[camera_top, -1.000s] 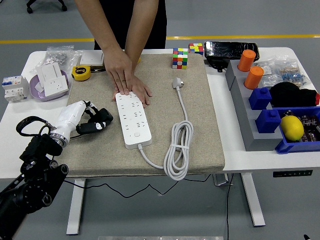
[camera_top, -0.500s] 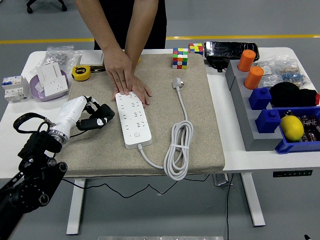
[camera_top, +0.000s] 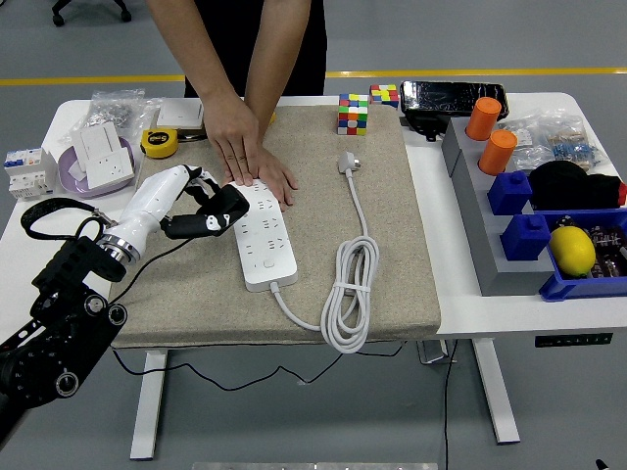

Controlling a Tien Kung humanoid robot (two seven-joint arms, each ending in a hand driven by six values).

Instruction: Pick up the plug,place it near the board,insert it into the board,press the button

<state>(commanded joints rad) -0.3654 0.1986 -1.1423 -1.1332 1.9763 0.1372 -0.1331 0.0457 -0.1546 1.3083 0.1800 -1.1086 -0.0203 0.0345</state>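
Now we are holding our left robot hand (camera_top: 211,211) low over the beige mat (camera_top: 392,264), its dark fingers (camera_top: 227,204) loosely curled and grasping a black plug on a black cable, their tips lying at the left edge of the white power strip (camera_top: 263,240). We cannot tell whether they are touching it. Our right arm is not showing anywhere.

The power strip is lying lengthwise on the mat, its far end pinned under a person's two hands (camera_top: 245,152), which are pressing flat and overlapping there. Near its closer end we are seeing a small round button (camera_top: 268,264). Its white cable (camera_top: 343,294) is leaving the near end, looping in a coil at the mat's front right, then running up to the white plug (camera_top: 347,161), which is lying free on the mat, well apart from our robot hand and to the right of the person's hands.

Beyond the plug, two Rubik's cubes (camera_top: 354,114) are sitting at the mat's far edge. On the white counter (camera_top: 460,294) to the left, a yellow tape measure (camera_top: 160,143) is lying just beside a purple bowl (camera_top: 73,181). Far right, two orange cups (camera_top: 490,132) are standing near blue bins (camera_top: 578,284), one holding a lemon (camera_top: 573,250).
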